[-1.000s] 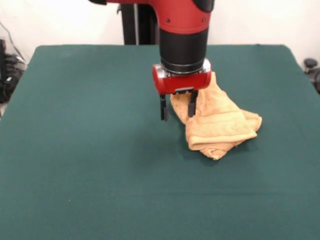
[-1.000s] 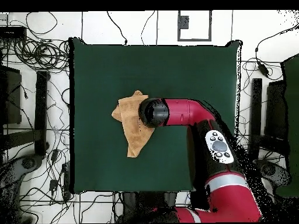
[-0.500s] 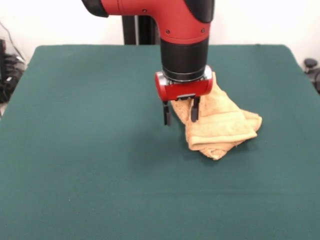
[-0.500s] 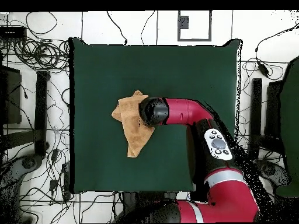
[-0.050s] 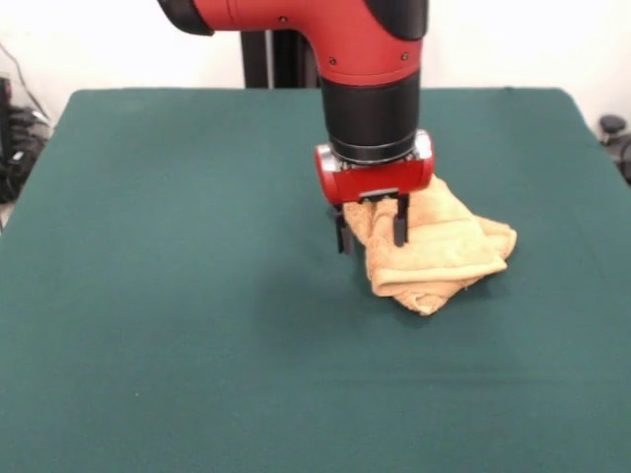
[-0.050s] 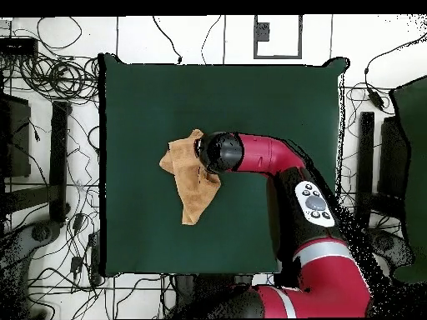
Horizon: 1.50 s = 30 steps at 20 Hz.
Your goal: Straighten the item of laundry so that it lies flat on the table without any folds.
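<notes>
The item of laundry [image 5: 444, 251] is a tan-orange towel, bunched and folded over itself right of the table's middle in the front view. From overhead the item of laundry [image 6: 190, 179] lies left of centre, and the arm's wrist covers its right edge. My gripper [image 5: 372, 229] hangs open over the towel's left part, fingers pointing down. One finger [image 5: 400, 224] is in front of the cloth, the other at its left edge. Nothing is held between them. The dark green table [image 5: 177, 296] spreads wide on all sides.
Cables and dark equipment [image 6: 50, 167] lie on the floor around the table [image 6: 250, 100] in the overhead view. My red arm [image 6: 275, 162] reaches in from the lower right there.
The gripper has shifted right and toward the camera in the front view, so it now stands over the towel's left part. The towel has not moved.
</notes>
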Each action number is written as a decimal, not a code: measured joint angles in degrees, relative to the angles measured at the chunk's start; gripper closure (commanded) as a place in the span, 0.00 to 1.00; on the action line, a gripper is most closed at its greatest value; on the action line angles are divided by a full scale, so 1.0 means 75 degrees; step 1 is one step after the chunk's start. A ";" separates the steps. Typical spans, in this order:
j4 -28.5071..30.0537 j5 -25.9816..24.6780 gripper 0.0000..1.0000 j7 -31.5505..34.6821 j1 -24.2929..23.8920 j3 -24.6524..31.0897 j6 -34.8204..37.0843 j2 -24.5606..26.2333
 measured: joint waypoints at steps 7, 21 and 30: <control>-0.0037 0.0401 0.00 0.0000 0.0016 0.0135 0.0000 -0.0002; -0.0050 0.0693 0.00 0.0000 0.0015 0.0220 0.0000 0.0024; -0.0267 0.0622 0.00 0.0000 0.0011 0.0222 0.0000 0.0424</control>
